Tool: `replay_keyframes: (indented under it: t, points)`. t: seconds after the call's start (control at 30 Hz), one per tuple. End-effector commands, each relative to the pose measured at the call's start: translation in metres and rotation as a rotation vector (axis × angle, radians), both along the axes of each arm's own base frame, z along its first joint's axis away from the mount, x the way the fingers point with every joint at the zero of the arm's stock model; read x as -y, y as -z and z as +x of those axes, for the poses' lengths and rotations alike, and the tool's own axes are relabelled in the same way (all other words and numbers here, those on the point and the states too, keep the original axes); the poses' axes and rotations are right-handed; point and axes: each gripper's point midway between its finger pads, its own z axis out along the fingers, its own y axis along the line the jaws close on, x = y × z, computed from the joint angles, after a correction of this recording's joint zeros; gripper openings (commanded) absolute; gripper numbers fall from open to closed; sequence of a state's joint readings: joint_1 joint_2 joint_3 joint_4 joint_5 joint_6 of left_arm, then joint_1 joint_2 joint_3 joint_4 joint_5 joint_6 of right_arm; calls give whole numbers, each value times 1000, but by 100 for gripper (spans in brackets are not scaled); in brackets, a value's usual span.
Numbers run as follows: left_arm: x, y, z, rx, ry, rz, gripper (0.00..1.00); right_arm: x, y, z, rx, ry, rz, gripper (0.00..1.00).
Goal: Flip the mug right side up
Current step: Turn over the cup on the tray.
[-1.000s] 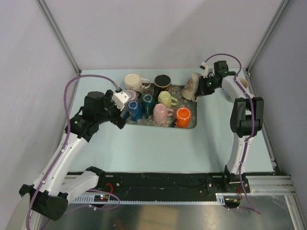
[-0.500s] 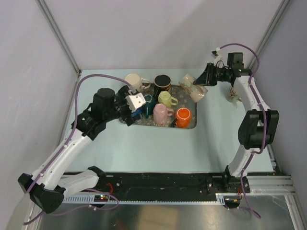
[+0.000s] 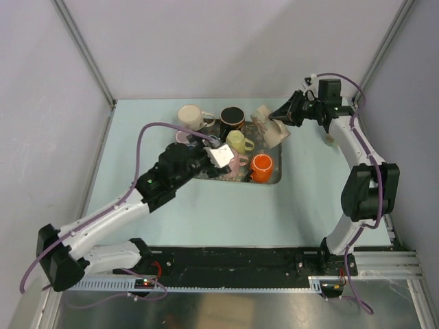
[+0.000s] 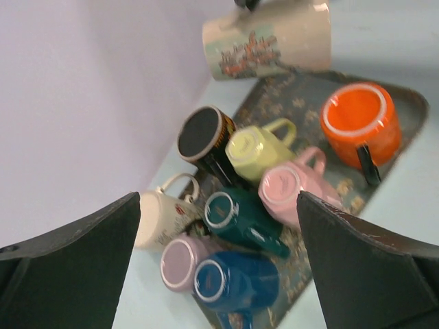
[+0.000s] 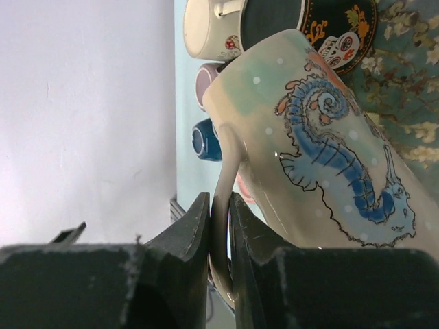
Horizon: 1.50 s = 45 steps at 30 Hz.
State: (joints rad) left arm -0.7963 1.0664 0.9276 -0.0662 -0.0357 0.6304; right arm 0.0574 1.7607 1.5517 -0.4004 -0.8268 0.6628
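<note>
A beige mug with a blue seahorse point(image 5: 322, 137) hangs tilted on its side over the far right corner of the tray point(image 3: 274, 179). My right gripper point(image 5: 219, 212) is shut on its handle, a finger on each side of the loop. From above, the mug point(image 3: 269, 127) sits just left of the right gripper point(image 3: 280, 115). The left wrist view shows the same mug point(image 4: 267, 41) at the top. My left gripper point(image 4: 216, 205) is wide open and holds nothing. It hovers over the tray's mugs, near the tray's middle point(image 3: 221, 156).
On the tray are an orange mug point(image 4: 357, 120), a black one point(image 4: 206, 133), yellow point(image 4: 257, 147), pink point(image 4: 291, 188), teal point(image 4: 236, 216), blue point(image 4: 233, 281) and lilac point(image 4: 180, 262). A cream mug point(image 3: 190, 116) stands at the tray's far left corner. Walls enclose three sides.
The right gripper has lifted the seahorse mug, still tilted, from the tray corner into the air. The left arm has swung right across the tray, its gripper still open.
</note>
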Motion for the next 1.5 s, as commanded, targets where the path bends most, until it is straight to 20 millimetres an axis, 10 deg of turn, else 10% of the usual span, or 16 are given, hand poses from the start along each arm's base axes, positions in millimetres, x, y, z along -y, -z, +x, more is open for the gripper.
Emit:
replay_keyframes:
  t: [0.0, 0.53, 1.03, 1.47]
  points:
    - [12, -69, 28, 222, -133, -177, 100, -18, -120, -9, 214, 97, 102, 0]
    - [55, -91, 45, 327, -65, -222, 100, -69, -238, -28, 314, 199, 359, 0]
    - [52, -101, 51, 397, -84, -267, 100, -123, -258, -64, 353, 33, 445, 0]
    - [-3, -127, 73, 576, -263, -193, 98, -114, -272, -71, 383, 41, 474, 0]
